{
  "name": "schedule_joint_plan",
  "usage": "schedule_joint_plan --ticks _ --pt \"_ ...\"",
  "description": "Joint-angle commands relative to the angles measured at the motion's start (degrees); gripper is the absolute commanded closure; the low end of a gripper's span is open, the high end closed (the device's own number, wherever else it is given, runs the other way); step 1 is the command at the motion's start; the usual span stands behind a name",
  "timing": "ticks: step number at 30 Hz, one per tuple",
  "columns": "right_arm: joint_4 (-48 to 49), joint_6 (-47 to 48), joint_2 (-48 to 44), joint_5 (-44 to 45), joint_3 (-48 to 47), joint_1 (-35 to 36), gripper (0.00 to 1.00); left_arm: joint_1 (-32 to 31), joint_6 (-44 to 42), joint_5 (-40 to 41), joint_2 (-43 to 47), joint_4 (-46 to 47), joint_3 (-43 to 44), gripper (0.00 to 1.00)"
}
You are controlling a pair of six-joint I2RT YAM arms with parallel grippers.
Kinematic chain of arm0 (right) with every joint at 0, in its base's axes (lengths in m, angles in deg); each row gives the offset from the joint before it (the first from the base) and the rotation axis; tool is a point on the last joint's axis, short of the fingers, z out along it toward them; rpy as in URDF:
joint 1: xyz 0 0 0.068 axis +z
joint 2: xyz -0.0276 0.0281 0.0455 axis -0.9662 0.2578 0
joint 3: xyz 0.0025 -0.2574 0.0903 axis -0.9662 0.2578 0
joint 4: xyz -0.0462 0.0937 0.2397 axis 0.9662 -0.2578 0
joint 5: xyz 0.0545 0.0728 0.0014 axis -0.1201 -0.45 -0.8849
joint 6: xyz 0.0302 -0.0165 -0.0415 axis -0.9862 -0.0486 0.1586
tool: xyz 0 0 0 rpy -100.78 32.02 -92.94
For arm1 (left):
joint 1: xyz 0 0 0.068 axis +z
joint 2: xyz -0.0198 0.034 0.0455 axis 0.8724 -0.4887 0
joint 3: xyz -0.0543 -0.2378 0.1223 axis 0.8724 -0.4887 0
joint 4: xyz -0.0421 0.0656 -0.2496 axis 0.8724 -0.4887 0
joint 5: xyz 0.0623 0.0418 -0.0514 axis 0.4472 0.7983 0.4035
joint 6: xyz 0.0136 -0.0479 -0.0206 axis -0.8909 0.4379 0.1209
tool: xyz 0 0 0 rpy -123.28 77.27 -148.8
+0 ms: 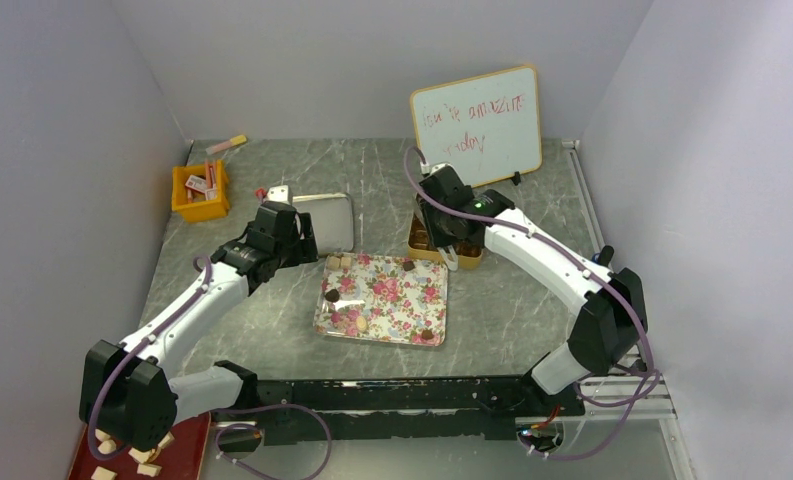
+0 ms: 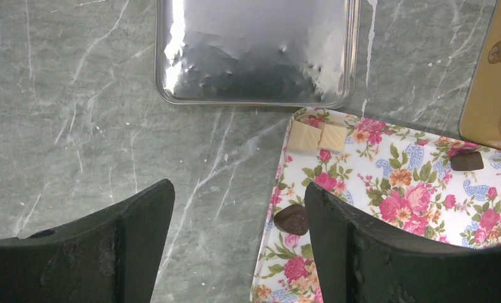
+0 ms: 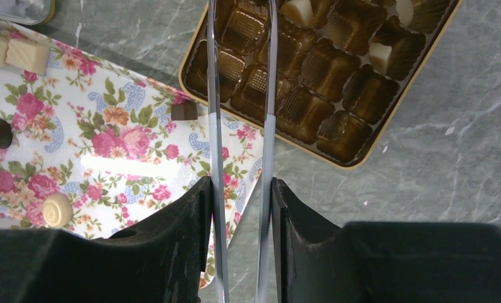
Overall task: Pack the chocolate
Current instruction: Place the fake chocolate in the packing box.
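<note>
Several chocolate pieces lie on the floral tray (image 1: 392, 300): two cream squares (image 2: 304, 136), a dark round one (image 2: 292, 219), a dark square (image 3: 184, 112) and a cream round one (image 3: 57, 209). The gold chocolate box (image 3: 361, 159) holds a few cream pieces (image 3: 379, 55) among empty brown cups. My right gripper (image 3: 241, 186) is shut on thin metal tongs (image 3: 211, 95) that reach over the box; their tips are out of view. My left gripper (image 2: 238, 196) is open and empty, held above the table off the tray's back left corner, by the silver lid.
A silver metal lid (image 2: 254, 50) lies behind the tray. A whiteboard (image 1: 477, 125) stands at the back right. A yellow bin (image 1: 200, 192) with red-and-white packets sits at the back left. A red tray (image 1: 187, 450) with tan pieces lies at the near left.
</note>
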State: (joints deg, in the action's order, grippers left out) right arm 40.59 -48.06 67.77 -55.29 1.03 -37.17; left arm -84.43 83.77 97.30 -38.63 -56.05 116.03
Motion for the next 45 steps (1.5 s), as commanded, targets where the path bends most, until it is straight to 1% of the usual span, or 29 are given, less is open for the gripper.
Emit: schedule_joint_plan --ticks 1,5,8,10,11,12,18,20,23,25,28,29,35,39,45 --pt "3.3 1.1 -0.2 0.1 0.1 -1.2 1.00 0.3 -0.9 0.5 0.0 1.5 2.5 0.20" --pt "3.7 1.2 0.1 -0.3 0.6 -1.9 1.00 0.4 -1.1 0.7 0.0 1.3 2.5 0.19" --pt "3.8 1.2 0.5 -0.7 0.7 -2.3 0.94 0.4 -1.0 0.8 0.0 1.2 2.5 0.19" --pt "3.9 1.1 0.6 -1.0 0.8 -2.3 0.88 0.5 -1.1 0.9 0.1 1.1 2.5 0.18" --pt "4.1 1.3 0.6 -1.1 0.9 -2.3 0.79 0.5 -1.0 1.0 0.1 1.0 2.5 0.18" --pt "4.3 1.3 0.6 -1.3 1.0 -2.4 0.74 0.5 -1.0 1.0 0.1 1.0 2.4 0.18" --pt "4.6 1.7 0.6 -2.1 1.0 -2.9 0.72 0.5 -0.6 0.8 0.3 1.0 2.0 0.18" --pt "4.6 1.8 0.5 -2.1 1.0 -3.0 0.68 0.6 -0.4 0.8 0.2 1.0 2.0 0.18" --pt "4.6 2.0 0.5 -2.0 0.9 -3.1 0.68 0.6 -0.3 0.8 0.3 1.1 1.9 0.18" --pt "4.6 2.1 0.5 -1.9 0.9 -3.2 0.63 0.5 -0.3 0.7 0.2 1.1 2.0 0.17" --pt "4.6 2.1 0.5 -2.0 0.8 -3.3 0.62 0.6 -0.2 0.6 0.1 1.0 2.0 0.18" --pt "4.7 2.1 0.5 -2.1 0.8 -3.4 0.59 0.6 -0.3 0.6 0.1 1.0 2.0 0.17" --pt "4.9 2.3 0.5 -2.3 0.7 -3.7 0.57 0.6 -0.3 0.6 0.0 1.0 2.2 0.17" --pt "5.0 2.3 0.6 -2.5 0.6 -3.8 0.57 0.6 -0.5 0.7 0.0 1.0 2.3 0.17" --pt "5.3 2.3 -0.5 -2.1 0.1 -3.8 0.65 0.6 -0.4 0.7 -0.1 1.2 2.2 0.17"
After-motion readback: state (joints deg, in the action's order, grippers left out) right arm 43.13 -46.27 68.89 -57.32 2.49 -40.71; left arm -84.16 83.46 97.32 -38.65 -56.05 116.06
